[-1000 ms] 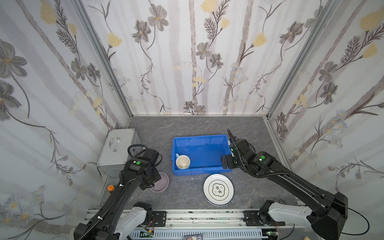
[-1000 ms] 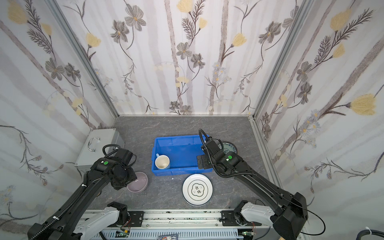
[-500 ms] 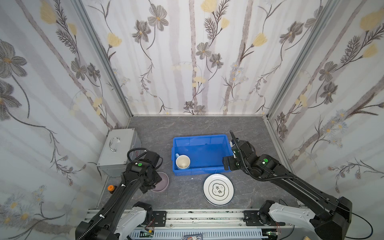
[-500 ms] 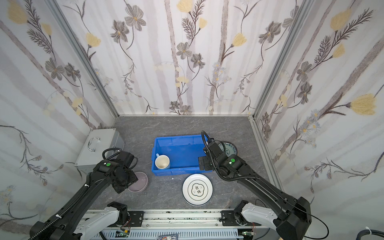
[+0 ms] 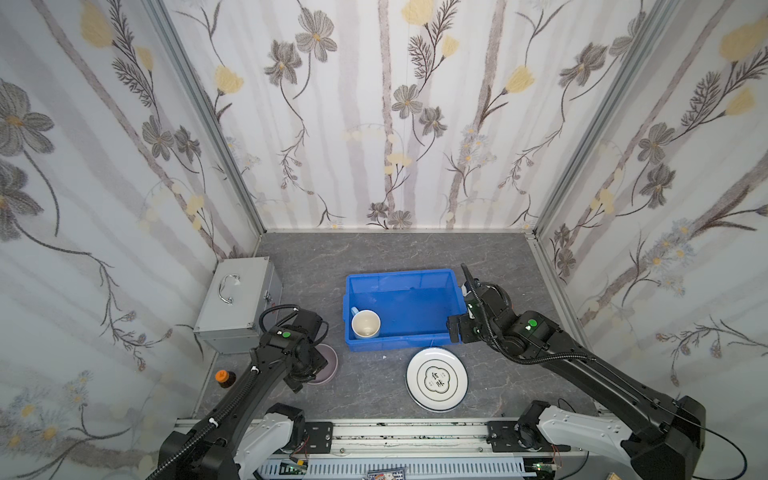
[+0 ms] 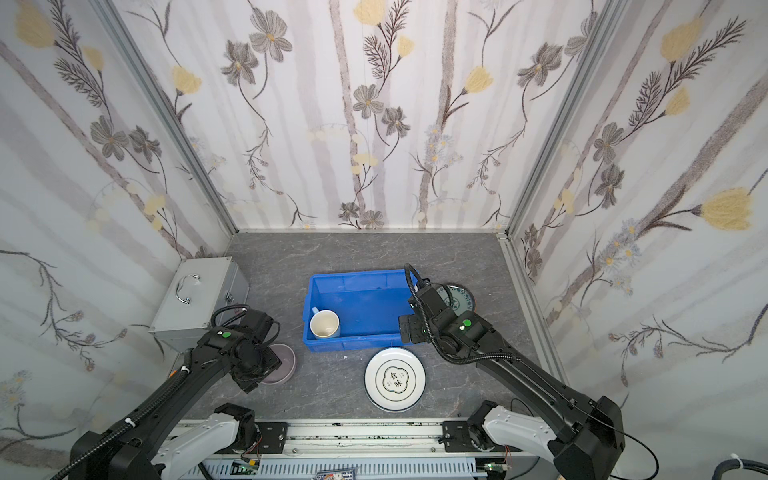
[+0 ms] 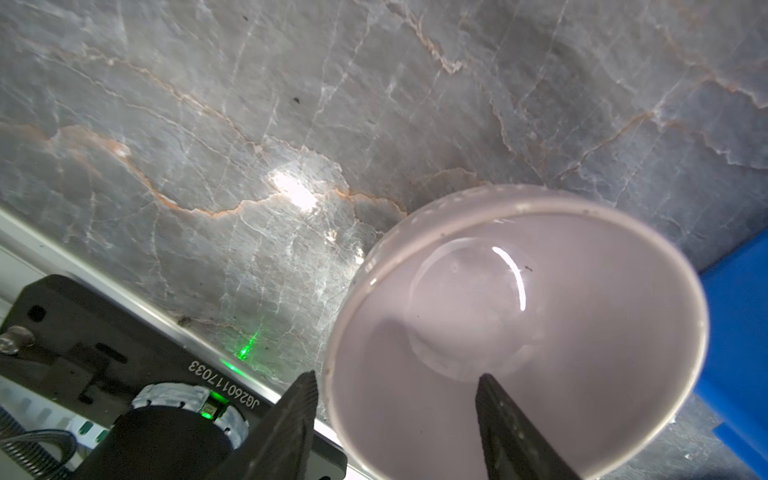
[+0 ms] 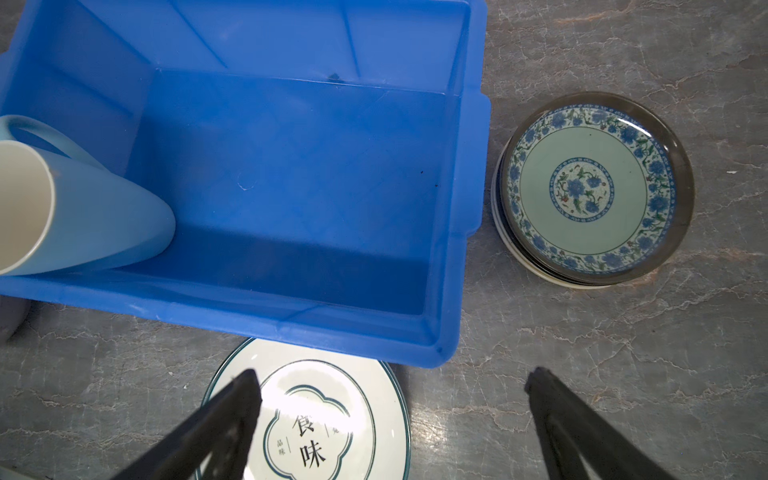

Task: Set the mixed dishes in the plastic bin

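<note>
"Dishes, where are they all?" asks Tom.

"One is in. The pale blue mug [image 5: 365, 324], cream inside, sits in the bright blue bin [image 5: 399, 274], in the corner nearest the lilac bowl [image 7: 519, 332]."

"And the bowl?"

"Out on the grey surface [image 5: 374, 249], left of the bin. It is smooth and shiny, with tiny pale specks near its rim."

"What about the plates?"

"A white plate [image 6: 395, 378] lies flat just in front of the bin. It has a thin dark ring and black writing inside a flower shape. A teal plate [image 8: 590, 187] with blue flowers sits on top of a small stack, right beside the bin's right end. A dark edge and a pale edge peek out under it."

"What are the fingers doing?"

"The left fingers [image 7: 297, 419] are partly apart, one outside the bowl's rim and one inside. They are not squeezing it. The right fingers [image 8: 216, 424] are spread wide above the bin's near right corner and the white plate, with nothing in them."
</note>
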Robot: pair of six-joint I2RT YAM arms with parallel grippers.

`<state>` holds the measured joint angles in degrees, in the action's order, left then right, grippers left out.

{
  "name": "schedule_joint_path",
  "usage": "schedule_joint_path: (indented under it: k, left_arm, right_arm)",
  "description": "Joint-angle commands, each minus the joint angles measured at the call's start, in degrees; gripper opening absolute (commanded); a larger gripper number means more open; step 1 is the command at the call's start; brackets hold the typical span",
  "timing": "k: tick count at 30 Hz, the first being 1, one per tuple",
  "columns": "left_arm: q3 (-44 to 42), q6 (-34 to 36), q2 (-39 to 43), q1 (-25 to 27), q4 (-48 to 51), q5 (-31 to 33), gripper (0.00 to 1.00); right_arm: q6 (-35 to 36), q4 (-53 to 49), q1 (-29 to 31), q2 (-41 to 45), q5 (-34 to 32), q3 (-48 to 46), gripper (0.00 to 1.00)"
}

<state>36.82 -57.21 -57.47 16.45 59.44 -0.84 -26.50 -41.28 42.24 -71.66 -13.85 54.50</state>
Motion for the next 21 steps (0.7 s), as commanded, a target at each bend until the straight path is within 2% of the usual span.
schedule_joint_path:
  k: [1,4,13,21]
  left_arm:
    - [-0.6,-1.0,-0.7,0.0,-2.7,0.2,0.56]
    - [-1.7,-1.1,-1.5,0.0,-4.7,-0.3,0.44]
    - [-2.2,0.0,-3.5,0.0,-6.7,0.6,0.34]
    - [-1.5,1.0,-4.0,-0.5,-7.1,1.1,0.13]
  right_arm:
    - [0.1,1.4,-0.2,0.4,-0.7,-0.1,1.00]
    - [0.3,1.0,-0.4,0.6,-0.9,0.0,1.00]
    - [0.4,0.1,-0.6,1.1,-1.2,0.0,1.00]
    - [0.1,-0.5,-0.5,2.1,-1.6,-0.2,1.00]
